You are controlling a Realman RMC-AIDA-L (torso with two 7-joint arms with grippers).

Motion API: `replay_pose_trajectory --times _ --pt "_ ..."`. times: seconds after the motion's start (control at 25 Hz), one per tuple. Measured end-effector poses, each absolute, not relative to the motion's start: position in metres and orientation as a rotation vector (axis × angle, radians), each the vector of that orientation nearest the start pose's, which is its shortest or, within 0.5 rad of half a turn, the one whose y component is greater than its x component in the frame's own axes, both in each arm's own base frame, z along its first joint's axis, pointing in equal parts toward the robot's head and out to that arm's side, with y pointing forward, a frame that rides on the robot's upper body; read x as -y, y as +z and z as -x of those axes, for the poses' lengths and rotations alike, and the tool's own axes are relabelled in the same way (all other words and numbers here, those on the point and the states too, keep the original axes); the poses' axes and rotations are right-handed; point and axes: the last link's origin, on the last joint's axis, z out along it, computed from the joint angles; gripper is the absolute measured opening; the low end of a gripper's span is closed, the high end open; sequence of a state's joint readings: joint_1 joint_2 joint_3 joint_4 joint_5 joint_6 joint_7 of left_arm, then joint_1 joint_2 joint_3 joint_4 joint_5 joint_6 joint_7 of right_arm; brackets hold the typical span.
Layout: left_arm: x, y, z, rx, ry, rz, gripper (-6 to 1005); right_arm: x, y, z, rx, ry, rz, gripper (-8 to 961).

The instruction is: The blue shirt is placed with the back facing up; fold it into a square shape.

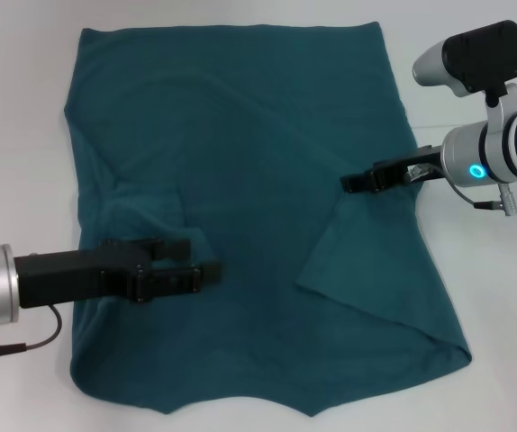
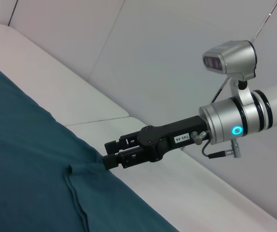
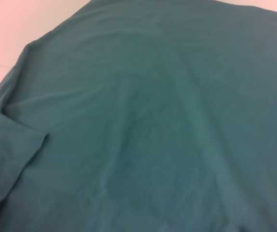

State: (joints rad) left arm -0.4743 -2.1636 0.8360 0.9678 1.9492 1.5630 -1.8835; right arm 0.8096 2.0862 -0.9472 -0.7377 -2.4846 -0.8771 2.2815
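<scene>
**Shirt spread flat, both sleeves turned in**

We see the table, white, filling the head view, and on it the shirt, which covers most of the frame's middle, from the top edge down to the bottom. Its plain side faces up. At lower right a large flap lies folded inward in a triangle; at centre left a smaller flap is folded in as well.

Our left gripper reaches in from the lower left, over the shirt's left-centre, its fingers wide apart with no cloth between them. Our right gripper comes in from the right, its tip at the folded flap's upper corner; we cannot tell whether it pinches cloth.
</scene>
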Motion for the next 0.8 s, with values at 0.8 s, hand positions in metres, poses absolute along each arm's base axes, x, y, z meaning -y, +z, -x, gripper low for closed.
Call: replay_pose_trajectory --times 0.8 --pt "-0.332 0.006 0.222 1.015 -0.76 2.672 801 -0.42 0.059 -0.224 -0.963 -0.092 2.307 633"
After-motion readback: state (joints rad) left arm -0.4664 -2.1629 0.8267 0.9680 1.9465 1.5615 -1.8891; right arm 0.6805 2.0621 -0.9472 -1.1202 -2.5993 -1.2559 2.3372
